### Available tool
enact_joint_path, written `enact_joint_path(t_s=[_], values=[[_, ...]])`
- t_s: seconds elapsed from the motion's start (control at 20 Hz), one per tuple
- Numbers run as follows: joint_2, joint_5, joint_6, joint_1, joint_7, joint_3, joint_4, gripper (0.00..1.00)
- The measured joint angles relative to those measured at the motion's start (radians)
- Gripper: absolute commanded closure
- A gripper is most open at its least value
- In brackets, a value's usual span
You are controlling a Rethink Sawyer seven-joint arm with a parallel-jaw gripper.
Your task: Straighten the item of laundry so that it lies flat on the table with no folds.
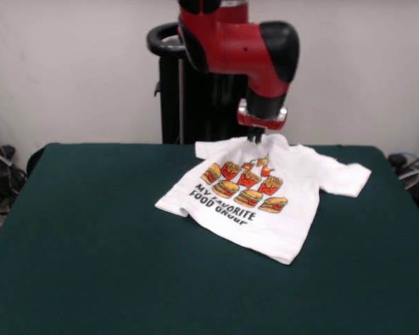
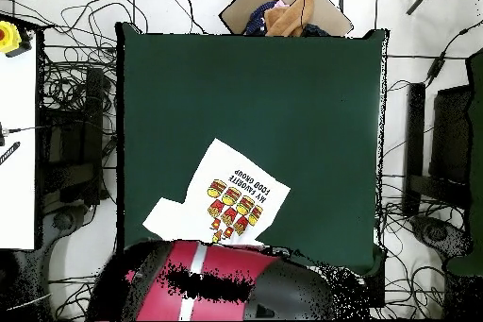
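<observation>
Your shirt (image 1: pixel 265 202) lies skewed near the desk's (image 1: pixel 91 230) robot-side edge, one sleeve spread, the other side tucked under. The tool (image 1: pixel 255 137) sits at the collar; you cannot tell whether it pinches cloth. Pull toward the pedestal and the collar could slide off the desk or bunch up.
</observation>
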Motion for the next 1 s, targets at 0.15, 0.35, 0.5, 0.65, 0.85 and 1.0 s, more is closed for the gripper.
enact_joint_path(t_s=[0.15, 0.35, 0.5, 0.65, 0.85, 1.0], values=[[0.010, 0.037, -0.001, 0.036, 0.000, -0.002, -0.005, 1.00], [0.003, 0.084, 0.009, 0.079, 0.000, -0.009, -0.004, 1.00], [-0.005, 0.116, 0.016, 0.096, 0.000, -0.008, -0.005, 1.00], [-0.015, 0.166, 0.017, 0.119, 0.000, -0.008, -0.004, 1.00], [-0.029, 0.216, 0.017, 0.156, 0.000, -0.010, -0.007, 1.00], [-0.041, 0.239, 0.025, 0.185, 0.000, -0.016, -0.013, 1.00]])
